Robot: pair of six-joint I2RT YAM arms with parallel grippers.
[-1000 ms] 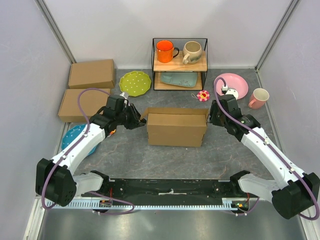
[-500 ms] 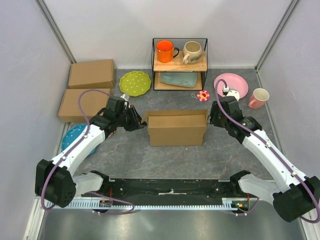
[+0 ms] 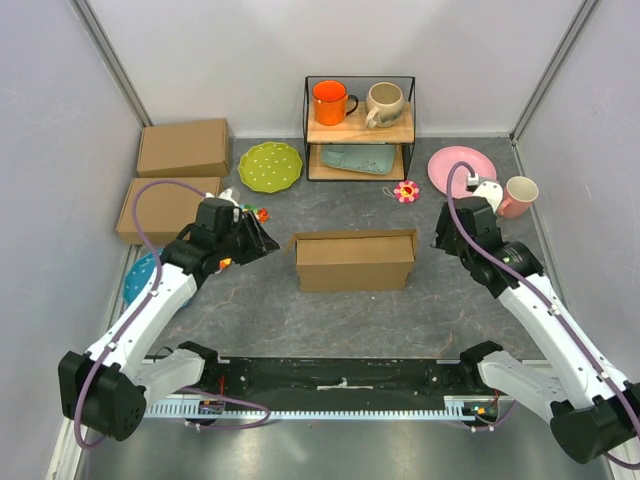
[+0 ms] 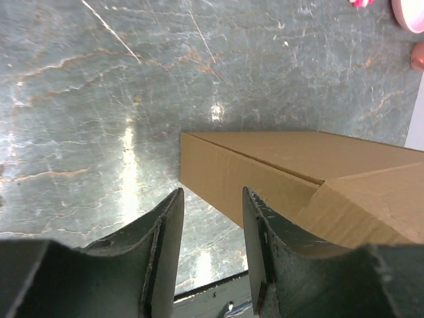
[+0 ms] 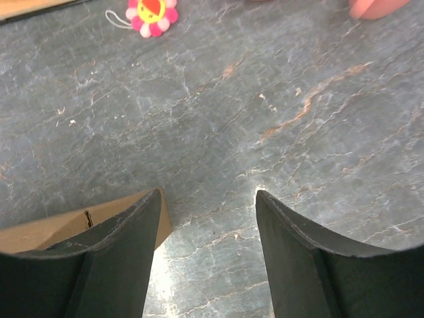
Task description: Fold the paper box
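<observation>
The paper box (image 3: 355, 260) lies folded into a shallow brown cardboard box in the middle of the table, lid down. My left gripper (image 3: 266, 240) hovers a little left of its left end, open and empty. In the left wrist view that gripper (image 4: 212, 192) points at the box's corner (image 4: 265, 172) without touching it. Off the box's right end, my right gripper (image 3: 440, 238) is open and empty too. The right wrist view shows this gripper (image 5: 209, 193) over bare table, with a box corner (image 5: 66, 228) behind its left finger.
Two ready-made brown boxes (image 3: 183, 147) (image 3: 165, 208) sit at the far left, a blue plate (image 3: 148, 275) under my left arm. A green plate (image 3: 270, 166), a wire shelf (image 3: 360, 128) with mugs, a flower toy (image 3: 405, 191), a pink plate (image 3: 458, 170) and a pink mug (image 3: 518, 196) line the back.
Both grippers have let go of the box ends, opened wider and drawn back outward. The box has settled flatter, its lid now down.
</observation>
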